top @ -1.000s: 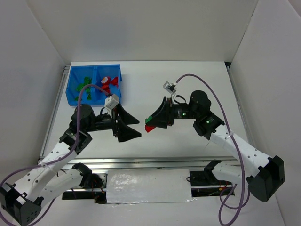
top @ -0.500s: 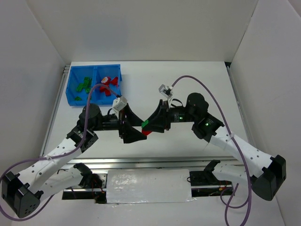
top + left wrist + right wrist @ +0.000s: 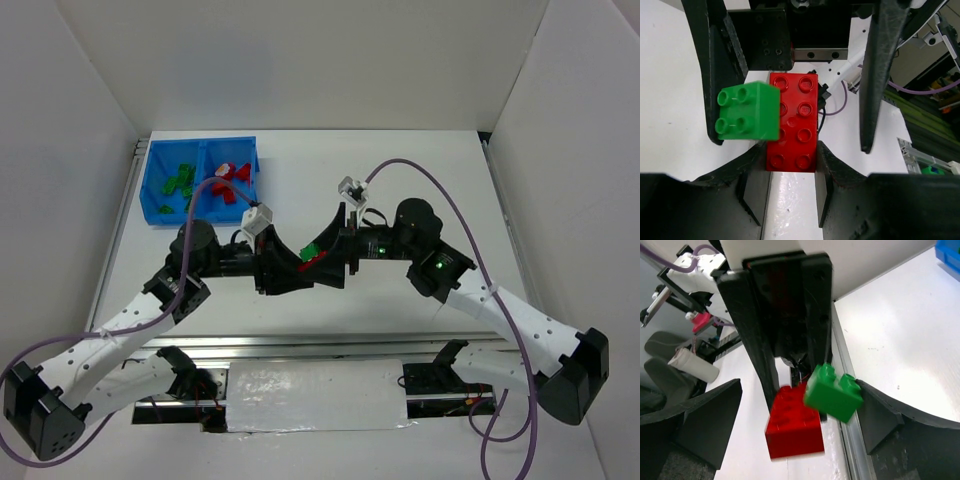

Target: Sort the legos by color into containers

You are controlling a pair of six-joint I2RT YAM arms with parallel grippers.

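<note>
My two grippers meet above the table's middle. A red lego [image 3: 792, 122] [image 3: 795, 427] [image 3: 319, 260] has its near end between the fingers of my left gripper [image 3: 791, 156] [image 3: 300, 268], which press on both its sides. A green lego [image 3: 749, 111] [image 3: 834, 392] [image 3: 311, 250] sits askew against the red one's side; I cannot tell whether it is attached. My right gripper [image 3: 800, 390] [image 3: 326, 256] stands open around both. The blue bin [image 3: 203, 214] lies at the back left, green legos [image 3: 180, 182] in its left container, red legos [image 3: 232, 177] in its right.
White walls close in the table at the back and both sides. An aluminium rail [image 3: 330, 345] runs along the near edge by the arm bases. Purple cables [image 3: 440, 185] loop over both arms.
My left gripper has moved right to meet the right one and shut on the red lego. The right gripper, which held the stacked legos, has opened.
</note>
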